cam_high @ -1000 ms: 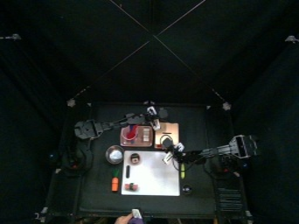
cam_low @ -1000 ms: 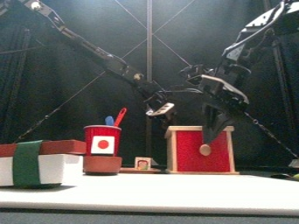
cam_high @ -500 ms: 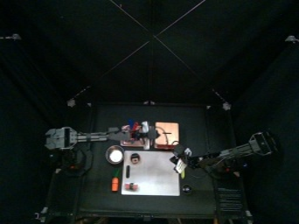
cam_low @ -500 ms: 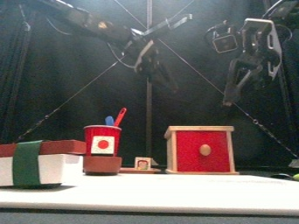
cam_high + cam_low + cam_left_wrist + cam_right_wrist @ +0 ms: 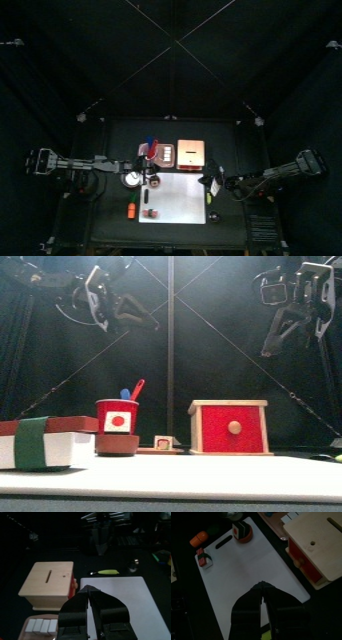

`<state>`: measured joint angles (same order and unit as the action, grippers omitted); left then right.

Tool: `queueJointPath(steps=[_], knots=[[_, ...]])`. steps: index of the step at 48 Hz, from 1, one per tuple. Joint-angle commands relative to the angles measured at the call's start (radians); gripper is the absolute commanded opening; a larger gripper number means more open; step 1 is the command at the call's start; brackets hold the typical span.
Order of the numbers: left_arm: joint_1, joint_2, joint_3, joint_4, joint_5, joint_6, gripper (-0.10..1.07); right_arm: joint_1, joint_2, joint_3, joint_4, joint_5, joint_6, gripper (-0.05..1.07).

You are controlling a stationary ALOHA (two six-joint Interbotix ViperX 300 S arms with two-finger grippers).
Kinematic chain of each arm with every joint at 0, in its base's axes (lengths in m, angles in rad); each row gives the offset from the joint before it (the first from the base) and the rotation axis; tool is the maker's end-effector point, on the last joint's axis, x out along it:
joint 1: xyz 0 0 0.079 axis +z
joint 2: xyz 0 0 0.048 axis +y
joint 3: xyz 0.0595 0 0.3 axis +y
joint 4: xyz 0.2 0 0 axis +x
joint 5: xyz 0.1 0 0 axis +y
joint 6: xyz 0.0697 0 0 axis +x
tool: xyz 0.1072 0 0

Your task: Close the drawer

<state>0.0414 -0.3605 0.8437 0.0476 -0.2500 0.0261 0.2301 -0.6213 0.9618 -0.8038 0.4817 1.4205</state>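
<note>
The left gripper hangs high over the table's left, jaws pressed together on nothing. The round red cup with a white label holds red and blue sticks. The drawer, the light wooden box's red-fronted tray, faces 6 o'clock and looks flush, so probably already in. It lies toward 11 o'clock from the right gripper, which seems nearer and is also pinched empty.

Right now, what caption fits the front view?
Both arms raised above the wooden box, its red drawer pushed in.
</note>
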Motion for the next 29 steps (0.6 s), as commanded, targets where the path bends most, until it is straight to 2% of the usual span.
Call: queueJointPath(steps=[1,17,29], knots=[[-0.014,-0.041,0.029,-0.018,-0.032,0.003,0.43,-0.012,-0.009,-0.009,-0.009,-0.005,-0.002,0.45],[-0.014,-0.075,0.071,-0.023,-0.032,0.005,0.43,-0.069,-0.002,0.0,-0.023,-0.008,0.0,0.44],[-0.008,-0.075,0.077,-0.02,-0.032,0.005,0.43,-0.077,-0.002,0.002,-0.017,-0.009,0.002,0.45]])
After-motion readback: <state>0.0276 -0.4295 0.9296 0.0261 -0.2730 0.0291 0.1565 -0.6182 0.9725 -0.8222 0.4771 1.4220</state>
